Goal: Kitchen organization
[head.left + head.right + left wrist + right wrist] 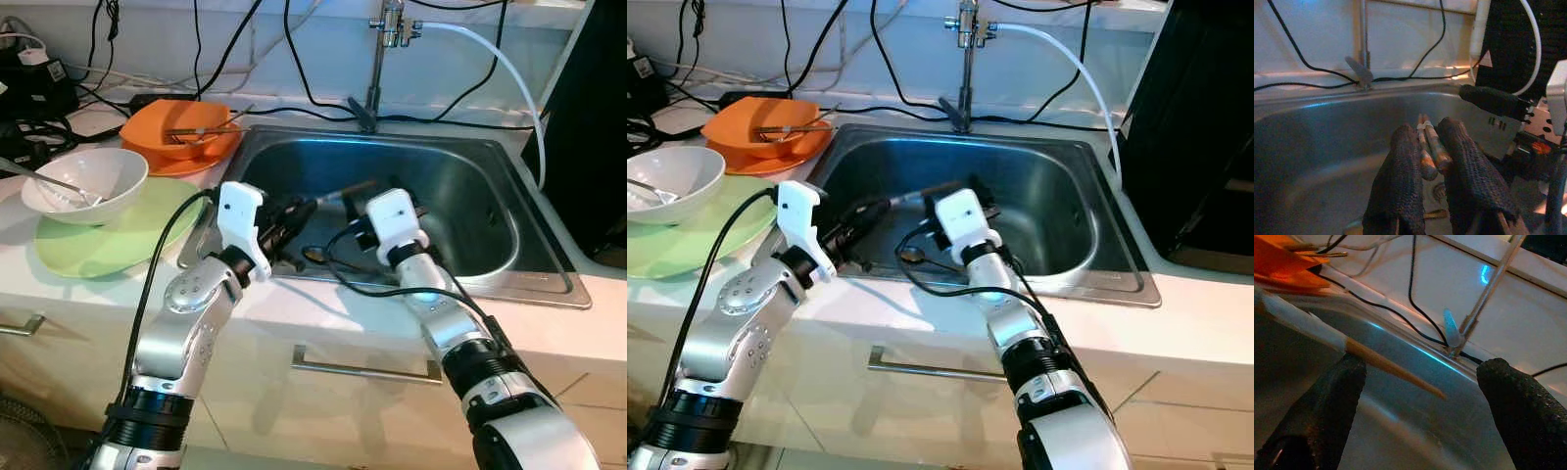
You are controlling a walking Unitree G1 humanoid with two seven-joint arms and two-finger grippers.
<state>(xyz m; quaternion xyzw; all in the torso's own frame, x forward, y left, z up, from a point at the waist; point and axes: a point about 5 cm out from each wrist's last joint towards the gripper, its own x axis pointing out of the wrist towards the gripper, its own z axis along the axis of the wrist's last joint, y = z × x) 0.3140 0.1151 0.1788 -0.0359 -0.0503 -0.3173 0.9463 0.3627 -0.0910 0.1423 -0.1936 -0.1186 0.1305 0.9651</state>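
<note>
Chopsticks (1429,149) — thin wooden pair, white-taped — sit pinched between the left gripper (286,223) fingers over the steel sink (470,211). Right gripper (1422,396) just beside, fingers spread wide, stick tip crossing between them. Spoon (313,255) lies on the sink floor; faucet (377,59) behind. Counter left — orange bowl (186,132), white bowl (88,181) on green plate (137,240).

- Left arm rises from the lower left of the head views, elbow bent, wrist angled toward mid-frame.
- Left claw (294,217) sits just left of centre, its fingers (1400,186) closed on a pair of chopsticks (1429,147).
- Right arm climbs from the lower right, forearm slanting up and left.
- Right claw (1420,396) sits at centre, fingers (1334,396) spread wide apart.
</note>
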